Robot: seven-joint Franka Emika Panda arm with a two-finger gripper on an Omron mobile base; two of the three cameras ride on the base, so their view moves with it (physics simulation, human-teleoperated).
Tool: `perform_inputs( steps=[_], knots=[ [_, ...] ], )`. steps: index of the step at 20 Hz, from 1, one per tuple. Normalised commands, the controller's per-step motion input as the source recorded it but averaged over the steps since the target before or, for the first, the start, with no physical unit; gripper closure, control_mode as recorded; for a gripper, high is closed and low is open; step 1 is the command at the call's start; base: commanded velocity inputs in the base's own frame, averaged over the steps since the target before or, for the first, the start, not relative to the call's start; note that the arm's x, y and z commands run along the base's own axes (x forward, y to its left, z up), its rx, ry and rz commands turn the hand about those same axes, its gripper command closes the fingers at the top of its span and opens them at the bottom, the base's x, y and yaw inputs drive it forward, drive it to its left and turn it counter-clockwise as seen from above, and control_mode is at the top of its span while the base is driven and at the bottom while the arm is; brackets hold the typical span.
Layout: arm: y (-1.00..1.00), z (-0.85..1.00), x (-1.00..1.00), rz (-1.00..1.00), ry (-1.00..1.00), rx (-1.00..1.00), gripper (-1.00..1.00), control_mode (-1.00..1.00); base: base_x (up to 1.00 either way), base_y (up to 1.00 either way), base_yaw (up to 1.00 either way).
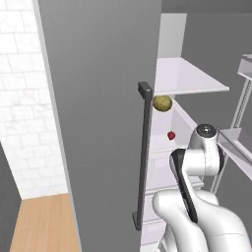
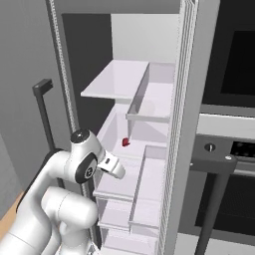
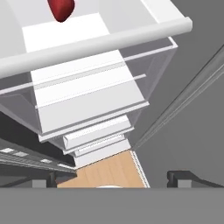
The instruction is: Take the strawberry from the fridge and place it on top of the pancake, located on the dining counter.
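Left base view: fridge (image 1: pixel 98 98) with grey door swung open across the left half, dark bar handle (image 1: pixel 142 157) along its edge. Strawberry (image 1: pixel 171 135) resting on a white inner shelf (image 1: pixel 165 145), near that shelf's front edge. Yellow-green fruit (image 1: pixel 163 103) above it, just under the upper shelf (image 1: pixel 192 78) and beside the door edge. White arm (image 1: pixel 202 197) rising from lower right, wrist close below and right of the strawberry. White brick wall (image 1: pixel 19 98) and wood floor (image 1: pixel 39 226) left of the door.

Right base view: strawberry (image 2: pixel 126 142) at the left front part of the middle shelf, apart from everything else. Clear door bins (image 2: pixel 149 104) to its right. Arm elbow (image 2: pixel 84 162) low left, hand pointing toward the shelf front below the berry. Black-windowed wall oven (image 2: pixel 234 74) right of the fridge frame.

Hand view: strawberry (image 3: pixel 61 8) at the top edge, behind the white shelf lip (image 3: pixel 96 46). Clear drawer fronts (image 3: pixel 92 109) stepped beneath, floor at the bottom. Fingers (image 3: pixel 181 177) dark at the lower corners, spread wide apart, grasping nothing.
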Motion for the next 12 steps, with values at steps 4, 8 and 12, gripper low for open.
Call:
perform_inputs(
  steps=[4, 8, 12],
  knots=[
    [-0.06, 0.00, 0.05, 0.00, 0.00, 0.00, -1.00, -1.00, 0.17, -0.17, 0.01],
    [-0.29, 0.05, 0.26, 0.01, -0.05, 0.00, -1.00, -1.00, 0.00, 0.00, 0.00],
    [-0.30, 0.19, 0.70, 0.06, -0.03, 0.06, -1.00, -1.00, 0.00, 0.00, 0.00]
  ],
)
